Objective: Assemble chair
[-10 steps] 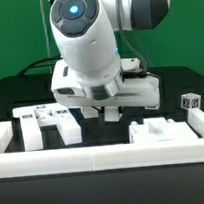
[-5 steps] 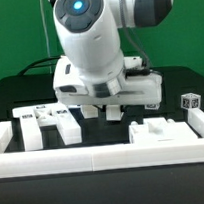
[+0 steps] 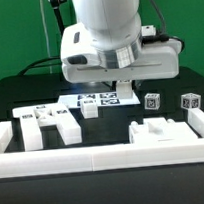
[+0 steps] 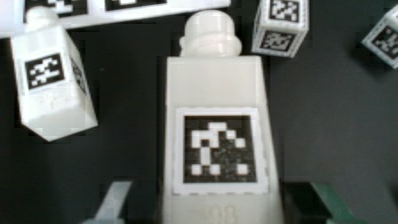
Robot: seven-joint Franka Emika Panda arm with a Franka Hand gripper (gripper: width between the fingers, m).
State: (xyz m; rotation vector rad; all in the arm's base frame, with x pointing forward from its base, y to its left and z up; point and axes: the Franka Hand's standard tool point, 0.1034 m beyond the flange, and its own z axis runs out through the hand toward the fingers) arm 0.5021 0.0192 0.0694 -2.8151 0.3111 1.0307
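Exterior view, with the wrist view as a close detail. Against the frames taken one second and half a second earlier, the arm has risen and shifted toward the exterior view's right. The marker board (image 3: 90,98), hidden behind the wrist until now, is exposed on the black table (image 3: 19,97). The gripper (image 3: 123,88) hangs above the end of that board nearer the exterior view's right.

In the wrist view the jaws stand narrow, clamped on the flanks of a pegged bar (image 4: 214,110), with one finger (image 4: 118,200) visible on each side. The bar's square tag faces the camera and its stepped peg points away from the palm. A second bar (image 4: 50,80) lies tilted on the table beside it, clearly apart.

The other chair parts rest untouched:
- a tagged frame with two thick prongs toward the exterior view's left
- a notched block (image 3: 161,131) toward the right, just behind the long border wall (image 3: 105,156)
- two small tagged cubes (image 3: 151,102) further back

The upward move suggests that the pick is complete and that carrying the pegged bar has begun. No part appears joined to another, so the assembly is judged to be at an early stage. The next step would call for aligning the peg with a socket, though which part receives it cannot be told.
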